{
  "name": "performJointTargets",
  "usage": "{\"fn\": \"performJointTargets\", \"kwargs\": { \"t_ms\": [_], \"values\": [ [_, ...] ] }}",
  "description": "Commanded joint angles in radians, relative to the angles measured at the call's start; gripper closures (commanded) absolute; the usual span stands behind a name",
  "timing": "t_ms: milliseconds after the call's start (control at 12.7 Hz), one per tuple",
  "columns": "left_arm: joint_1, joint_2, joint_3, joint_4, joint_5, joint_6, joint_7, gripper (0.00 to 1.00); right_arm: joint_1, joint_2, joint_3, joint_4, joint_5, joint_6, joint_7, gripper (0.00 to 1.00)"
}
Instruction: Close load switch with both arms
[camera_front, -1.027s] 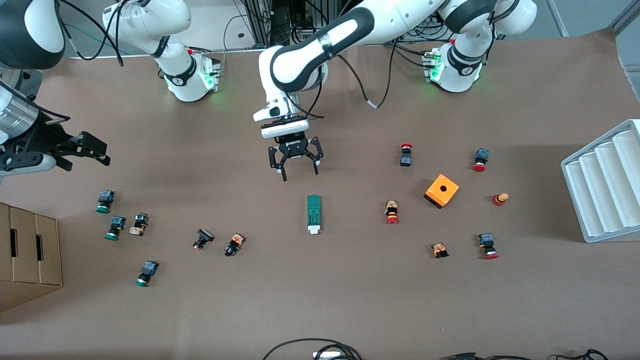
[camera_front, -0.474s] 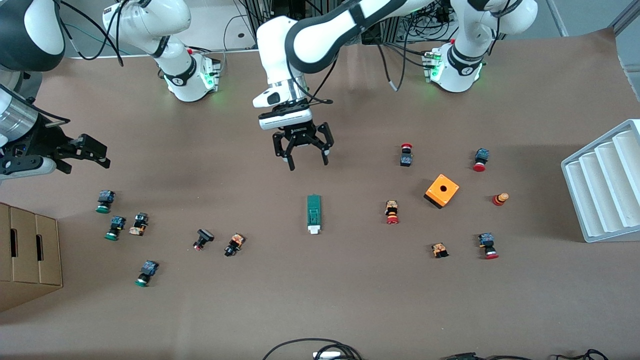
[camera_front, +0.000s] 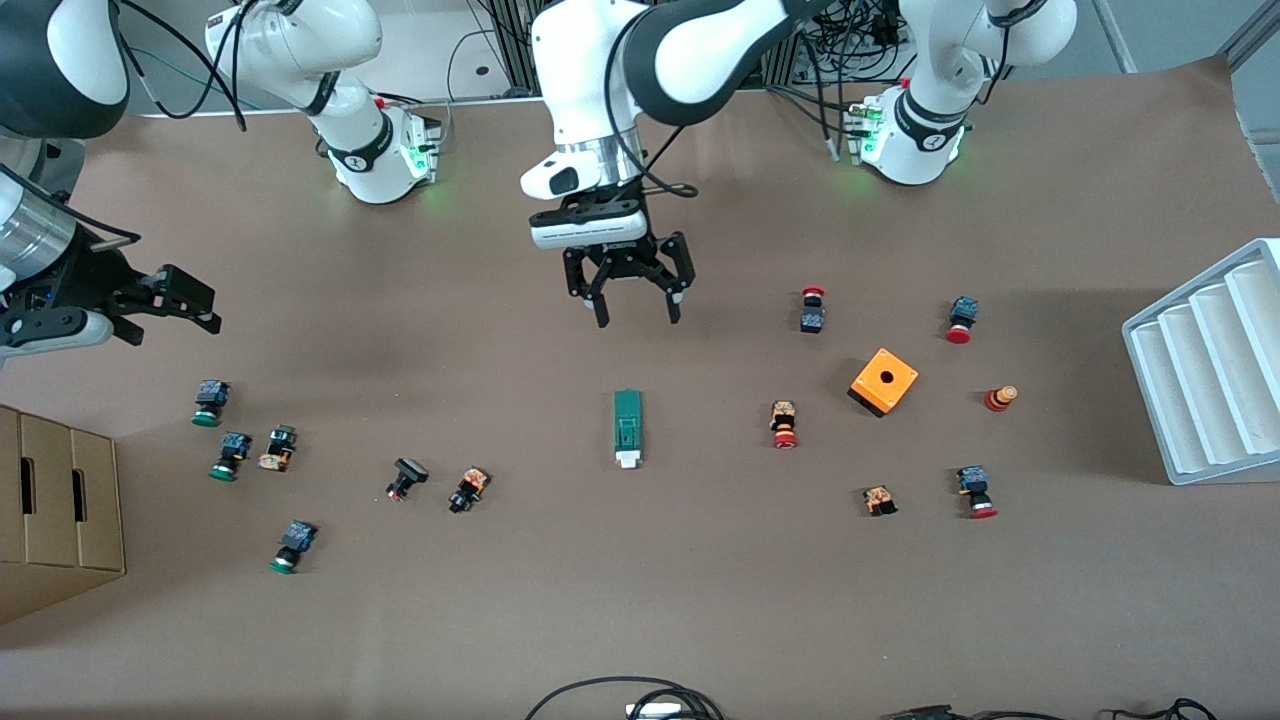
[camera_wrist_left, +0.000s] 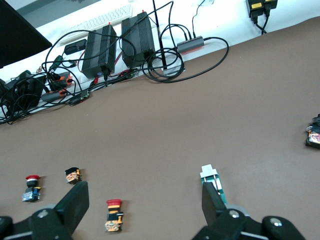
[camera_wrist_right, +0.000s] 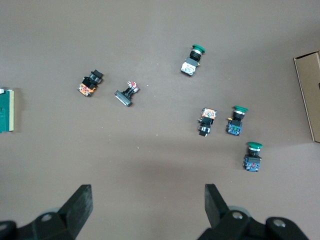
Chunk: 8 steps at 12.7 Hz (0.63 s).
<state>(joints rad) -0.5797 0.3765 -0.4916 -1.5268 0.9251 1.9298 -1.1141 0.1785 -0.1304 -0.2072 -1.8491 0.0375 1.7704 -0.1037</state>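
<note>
- Front view: the load switch (camera_front: 627, 428) lies flat mid-table, its white tab toward the camera. The left gripper (camera_front: 635, 308) hangs in the air over bare table, on the bases' side of the switch, fingers spread wide and holding nothing. The right gripper (camera_front: 170, 300) hovers at the right arm's end of the table, above the green-capped push buttons (camera_front: 208, 402), also wide open and empty. An orange box (camera_front: 884, 381) sits toward the left arm's end.
- Left wrist view: the load switch (camera_wrist_left: 212, 179) shows beside one black fingertip (camera_wrist_left: 214, 202); a red-capped push button (camera_wrist_left: 114, 215) lies between the spread fingers.
- Right wrist view: one end of the load switch (camera_wrist_right: 7, 110) shows at the edge; green-capped buttons (camera_wrist_right: 253, 156) lie below the parted fingers (camera_wrist_right: 79, 205).
</note>
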Motion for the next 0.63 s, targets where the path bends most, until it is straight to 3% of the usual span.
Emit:
{"fn": "performJointTargets", "kwargs": {
  "t_ms": [0, 395, 553],
  "values": [
    [0.035, -0.059, 0.002, -0.015, -0.069, 0.012, 0.103, 0.00, 0.002, 0.002, -0.011, 0.022, -0.007, -0.032, -0.008, 0.00],
    [0.144, -0.120, 0.004, 0.026, -0.244, 0.026, 0.315, 0.00, 0.004, 0.002, -0.009, 0.022, -0.007, -0.031, -0.008, 0.00],
    [0.173, -0.125, 0.036, 0.043, -0.324, 0.029, 0.396, 0.00, 0.004, 0.000, -0.011, 0.022, -0.007, -0.032, -0.008, 0.00]
  ]
}}
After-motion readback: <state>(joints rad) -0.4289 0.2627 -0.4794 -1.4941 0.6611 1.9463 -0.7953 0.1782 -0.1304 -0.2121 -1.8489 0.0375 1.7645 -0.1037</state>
